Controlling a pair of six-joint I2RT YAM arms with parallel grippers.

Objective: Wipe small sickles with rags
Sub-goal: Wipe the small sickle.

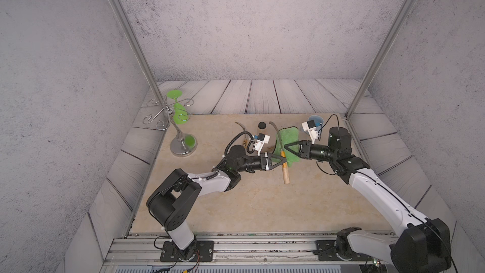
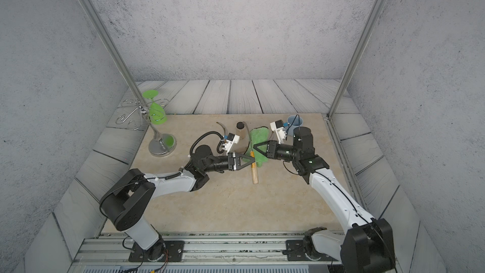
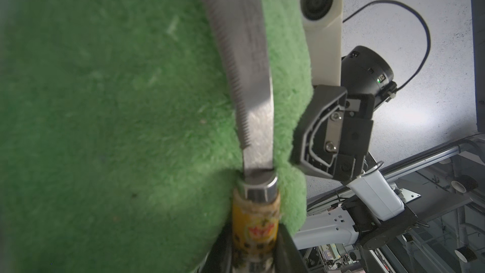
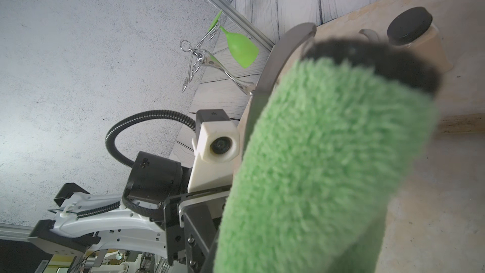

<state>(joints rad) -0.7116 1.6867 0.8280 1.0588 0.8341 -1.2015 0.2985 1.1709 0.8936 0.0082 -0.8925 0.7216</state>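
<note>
1. Where the two arms meet over the middle of the tabletop [image 1: 236,206], the left gripper [image 1: 282,159] has its fingers pressed onto the pale wooden handle of one small sickle [image 1: 285,173], just below the metal collar. The free end of the handle points toward the near edge.
2. Left wrist view: the yellow-and-black label [image 3: 252,229] sits just ahead of the fingers. The serrated grey blade [image 3: 249,74] lies flat against the rag [image 3: 118,101].
3. Rag: bright green and fluffy, with dark edging [image 4: 380,61] at its far end. In both top views it runs alongside the blade, on the blade's right side.
4. Right gripper [image 1: 286,145]: fingers drawn together, pinching the rag at its blade-side edge, roughly level with the base of the blade. In the right wrist view the rag fills the foreground, with the blade's curved back showing past its edge.
5. Whether the rag's underside rests on the tabletop cannot be told.
6. A second small sickle [image 1: 243,128] lies on the tabletop beyond the left wrist, apart from the rag. Its handle is partly hidden by the wrist cable.
7. Other items noted:
   - a jar [image 1: 261,127] with a black lid stands between the second small sickle and the held blade
   - a blue cup [image 1: 315,120] stands at the far right, behind the right wrist camera
   - a green goblet [image 1: 179,112] hangs upside down on a chrome stand [image 1: 183,148] at the far left
</note>
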